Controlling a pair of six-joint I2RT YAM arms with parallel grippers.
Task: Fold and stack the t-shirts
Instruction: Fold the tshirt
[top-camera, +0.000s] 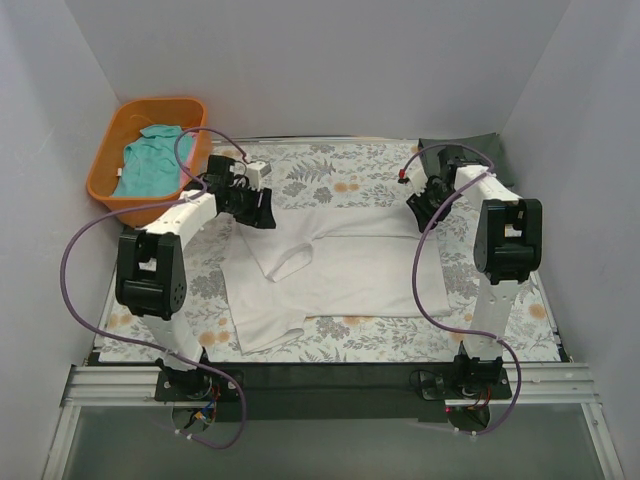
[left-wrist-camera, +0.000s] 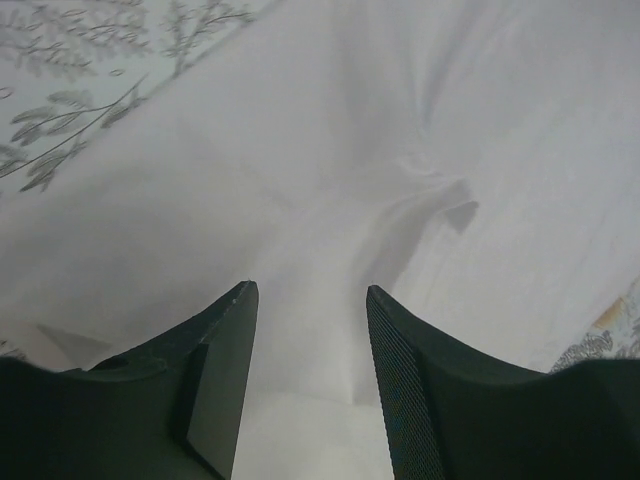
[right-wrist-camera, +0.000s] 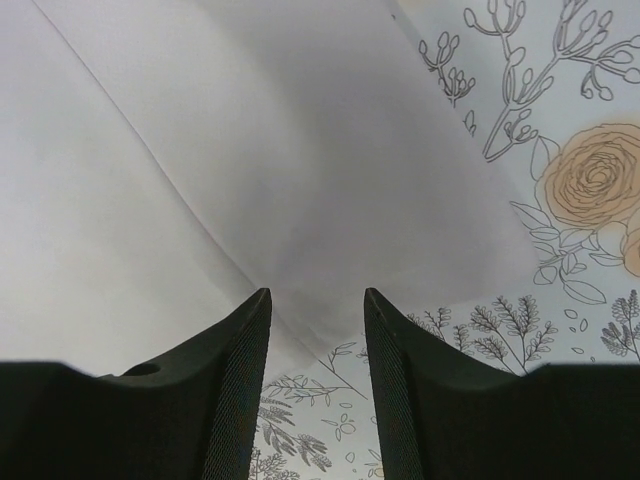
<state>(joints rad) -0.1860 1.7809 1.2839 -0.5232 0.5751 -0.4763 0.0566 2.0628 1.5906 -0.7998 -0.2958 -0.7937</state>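
Observation:
A white t-shirt (top-camera: 335, 270) lies partly folded in the middle of the floral cloth. My left gripper (top-camera: 265, 213) is open at the shirt's far left corner; in the left wrist view the white cloth (left-wrist-camera: 330, 200) lies between and beyond the jaws. My right gripper (top-camera: 420, 215) is open at the shirt's far right corner; the right wrist view shows the shirt's edge (right-wrist-camera: 300, 200) between the jaws, over the floral cloth. A teal t-shirt (top-camera: 152, 158) lies in the orange basket. A dark grey-green t-shirt (top-camera: 470, 147) lies at the far right.
An orange basket (top-camera: 110, 195) stands at the far left corner. The floral table covering (top-camera: 340, 175) spans the table. White walls close in the left, far and right sides. A black rail runs along the near edge.

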